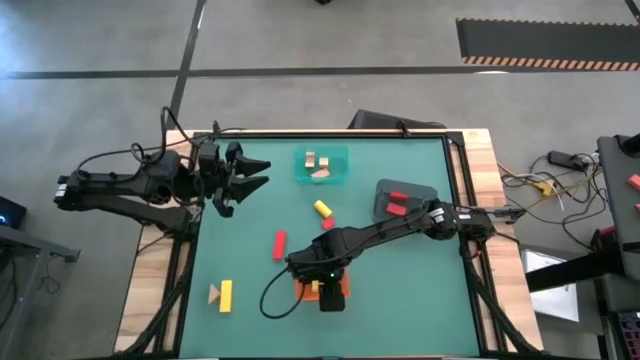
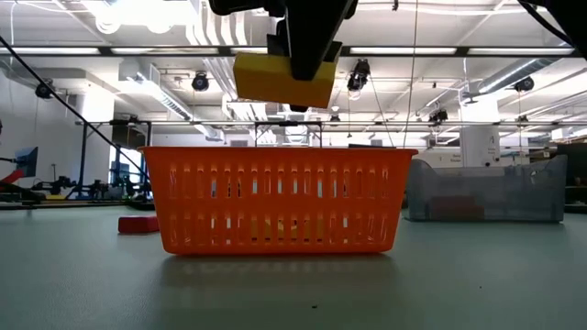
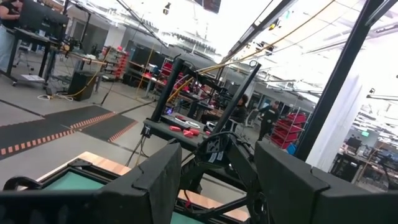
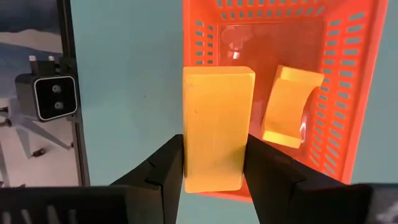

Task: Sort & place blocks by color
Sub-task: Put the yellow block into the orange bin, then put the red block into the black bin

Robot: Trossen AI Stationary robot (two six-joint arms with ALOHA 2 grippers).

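While the right gripper point(image 4: 214, 163) clamps a yellow bar point(image 4: 216, 127) above the orange tray point(image 4: 348, 93) (left gripper point(image 1: 240, 178) idle, fingers apart), we judge release comes next.

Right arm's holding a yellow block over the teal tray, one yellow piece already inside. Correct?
Not quite: the tray is orange, not teal. The right wrist view shows the right gripper holding the yellow block over the orange tray, with one yellow piece already inside.
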